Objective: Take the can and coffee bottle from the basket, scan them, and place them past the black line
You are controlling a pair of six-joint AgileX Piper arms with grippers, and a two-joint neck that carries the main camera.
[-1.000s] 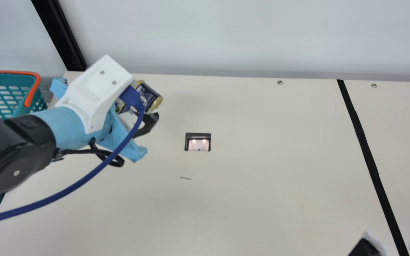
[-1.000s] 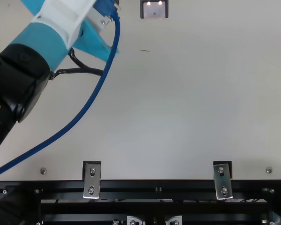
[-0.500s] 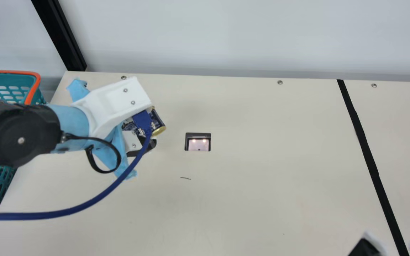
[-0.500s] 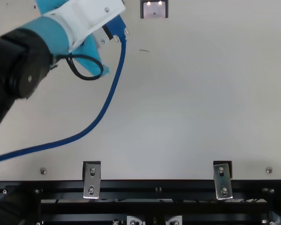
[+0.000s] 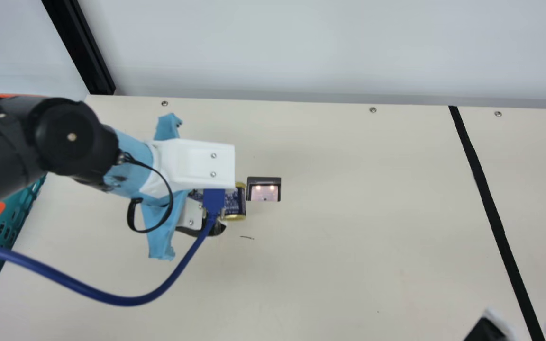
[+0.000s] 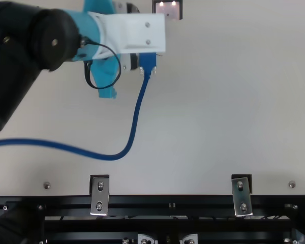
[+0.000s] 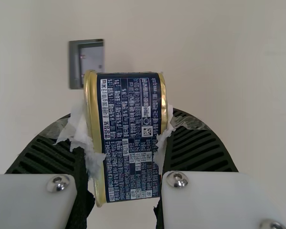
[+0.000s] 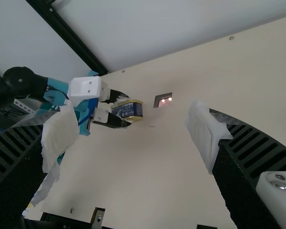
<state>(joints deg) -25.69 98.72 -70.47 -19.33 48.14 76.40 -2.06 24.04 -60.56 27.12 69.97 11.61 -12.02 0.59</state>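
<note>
Can point(image 5: 235, 203) clamped in left tool point(image 7: 126, 138), just left of scanner point(image 5: 263, 189); might be dropped if let slip by torn padding point(image 7: 81, 138). Scan might be missed if code is turned away. Right tool point(image 8: 133, 136) held apart, right of scanner. Basket point(image 5: 10, 218) set well left of scanner, table point(image 5: 349, 246) spread around it, black line point(image 5: 484, 194) laid well right. Black post point(image 5: 83, 52) seen behind-left, pale wall point(image 5: 292, 42) behind.

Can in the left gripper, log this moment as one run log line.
left gripper: closed on can | can: held beside scanner window, short of black line | right gripper: open, empty
</note>
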